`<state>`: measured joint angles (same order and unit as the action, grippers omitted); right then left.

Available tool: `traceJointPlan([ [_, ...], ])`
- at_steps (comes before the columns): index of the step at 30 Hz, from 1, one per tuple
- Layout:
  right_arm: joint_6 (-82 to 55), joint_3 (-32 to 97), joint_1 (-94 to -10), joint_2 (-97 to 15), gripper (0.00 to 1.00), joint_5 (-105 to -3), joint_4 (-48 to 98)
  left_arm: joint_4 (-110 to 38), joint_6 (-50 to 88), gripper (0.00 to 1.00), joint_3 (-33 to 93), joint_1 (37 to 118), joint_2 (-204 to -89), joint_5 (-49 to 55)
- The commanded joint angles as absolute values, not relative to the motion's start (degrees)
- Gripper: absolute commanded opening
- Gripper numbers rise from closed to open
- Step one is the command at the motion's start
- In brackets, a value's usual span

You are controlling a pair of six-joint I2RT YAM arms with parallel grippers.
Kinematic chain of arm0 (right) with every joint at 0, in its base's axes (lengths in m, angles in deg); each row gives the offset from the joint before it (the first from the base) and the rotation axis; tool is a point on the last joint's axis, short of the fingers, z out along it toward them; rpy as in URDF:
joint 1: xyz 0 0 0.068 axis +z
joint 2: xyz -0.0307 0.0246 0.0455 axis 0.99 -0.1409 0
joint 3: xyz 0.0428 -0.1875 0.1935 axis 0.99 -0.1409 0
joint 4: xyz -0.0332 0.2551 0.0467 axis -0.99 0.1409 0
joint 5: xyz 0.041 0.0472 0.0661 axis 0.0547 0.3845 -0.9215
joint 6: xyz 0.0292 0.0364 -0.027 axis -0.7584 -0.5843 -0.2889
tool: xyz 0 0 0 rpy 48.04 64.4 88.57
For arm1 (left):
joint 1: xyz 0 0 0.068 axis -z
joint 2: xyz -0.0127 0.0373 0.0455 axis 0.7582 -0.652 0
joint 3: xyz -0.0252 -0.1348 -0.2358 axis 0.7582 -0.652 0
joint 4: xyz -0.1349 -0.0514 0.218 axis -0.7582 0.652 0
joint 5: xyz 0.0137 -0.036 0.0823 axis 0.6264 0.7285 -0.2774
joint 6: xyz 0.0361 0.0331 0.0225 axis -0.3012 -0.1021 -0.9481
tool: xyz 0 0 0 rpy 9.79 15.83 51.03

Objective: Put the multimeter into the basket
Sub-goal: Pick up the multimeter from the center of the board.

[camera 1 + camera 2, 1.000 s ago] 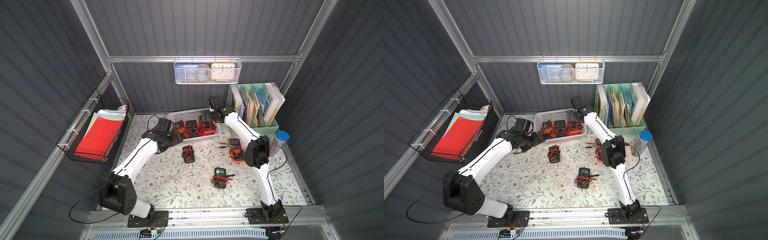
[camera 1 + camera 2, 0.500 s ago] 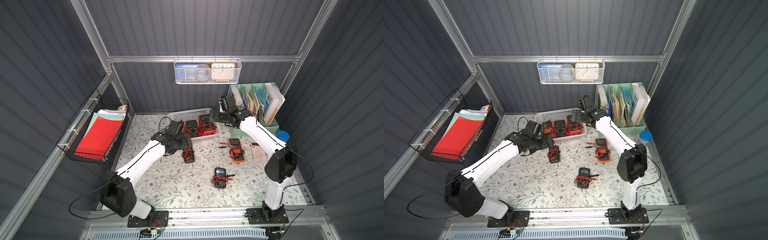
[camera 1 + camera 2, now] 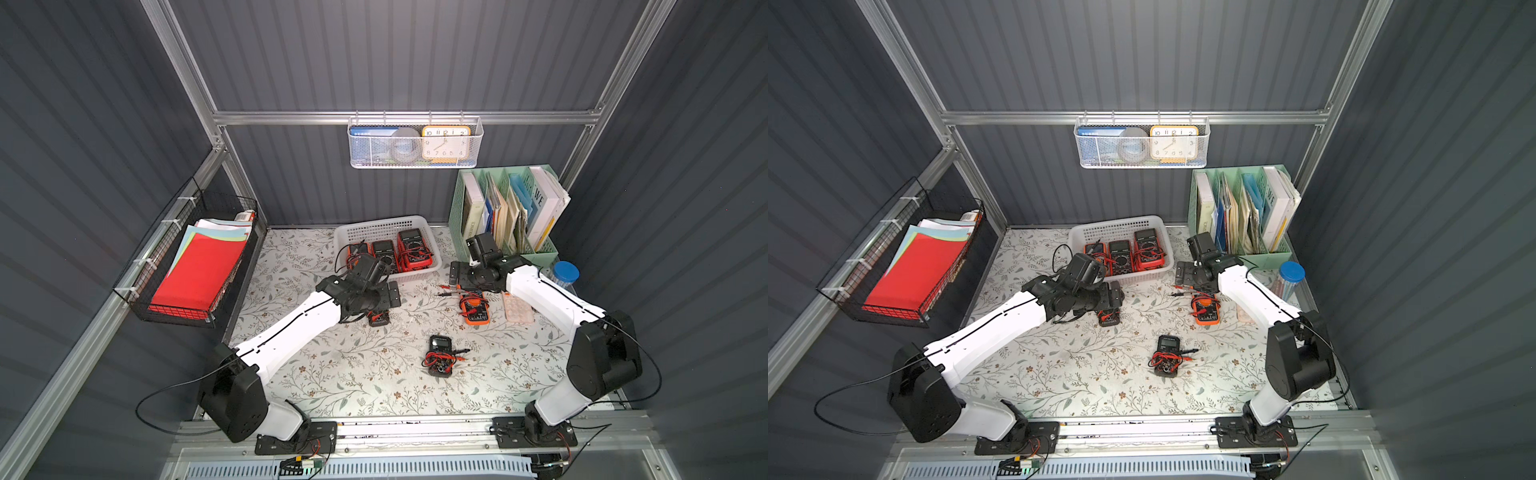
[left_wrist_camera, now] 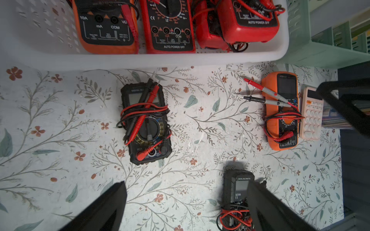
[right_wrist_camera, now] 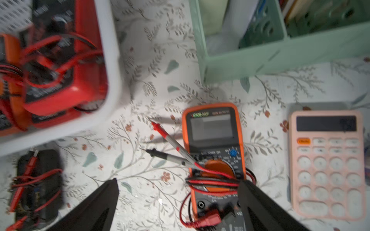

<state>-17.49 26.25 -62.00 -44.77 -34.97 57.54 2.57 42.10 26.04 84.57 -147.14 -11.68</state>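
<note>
We've L gripper [image 3: 390,295] spread; black multimeter [image 3: 379,320] peeks below it, mid-frame, long axis up-down; R gripper [image 3: 456,276], spread too, farther right.

Ahead of the left gripper [image 4: 186,186], the basket [image 4: 140,60] is smooth white plastic, perforated. The multimeters [image 4: 169,30] inside have glossy red-orange casings; the floral tabletop [image 4: 60,120] looks matt.
</note>
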Motion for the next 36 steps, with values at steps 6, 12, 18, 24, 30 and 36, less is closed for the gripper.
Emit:
traceJointPlan([
  [6,-16.3,21.1,-63.3,-43.9,0.99,-33.9,59.8,-0.3,43.7,0.99,26.3,86.7,-151.1,-10.9],
  [12,-16.5,20.9,-63.7,-47.5,0.99,-33.4,61.0,-1.2,44.0,0.99,27.4,87.9,-153.2,-10.2],
  [18,-16.0,20.3,-64.4,-50.1,0.99,-34.0,60.2,-1.7,44.2,0.99,28.4,88.5,-154.8,-9.4],
  [24,-16.5,19.1,-65.5,-51.5,0.99,-35.0,59.1,-1.7,44.2,0.99,29.1,88.9,-155.9,-9.3],
  [30,-16.7,19.0,-65.6,-52.6,0.99,-36.2,58.8,-1.9,44.2,0.99,29.1,88.9,-156.2,-9.3],
  [36,-17.2,19.8,-65.7,-55.2,0.99,-37.4,58.5,-2.1,44.3,0.99,29.1,89.0,-156.1,-9.4],
])
